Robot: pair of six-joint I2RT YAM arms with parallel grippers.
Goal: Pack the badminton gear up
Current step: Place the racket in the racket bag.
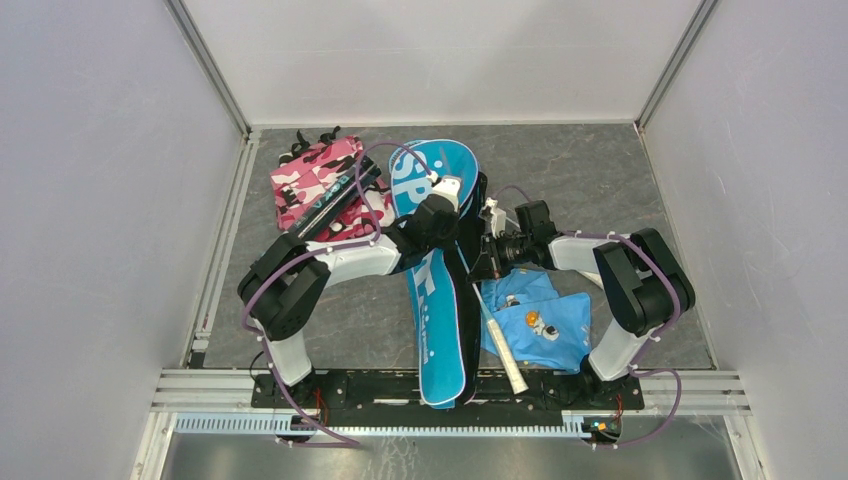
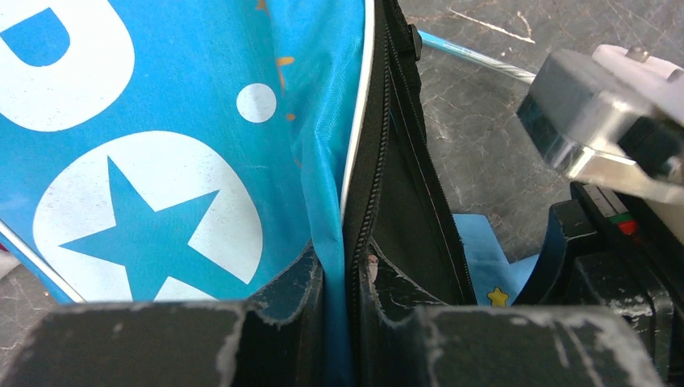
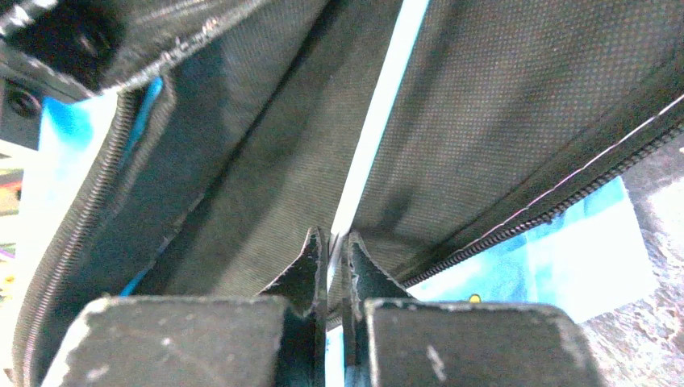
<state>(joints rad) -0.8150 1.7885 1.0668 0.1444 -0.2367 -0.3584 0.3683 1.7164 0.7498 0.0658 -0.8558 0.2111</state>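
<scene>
The blue "SPORT" cover [image 1: 437, 320] lies lengthwise down the middle of the table. My left gripper [image 1: 452, 208] is shut on the cover's upper flap beside the zip, as the left wrist view shows [image 2: 347, 270]. My right gripper [image 1: 487, 250] is shut on the thin shaft [image 3: 385, 97] of a light-blue racquet, which runs into the cover's black lining [image 3: 508, 105]. The racquet's white handle [image 1: 512, 366] sticks out towards the near edge. A black tube [image 1: 335, 200] lies across the pink bag. A second racquet lies right of the cover, partly hidden under my right arm, and the shuttlecocks are out of view.
A pink camouflage bag [image 1: 310, 180] sits at the back left. A blue cartoon-print cloth [image 1: 545, 325] lies right of the cover, under the racquet handle, and shows in the left wrist view [image 2: 484, 258]. White walls enclose the table on three sides.
</scene>
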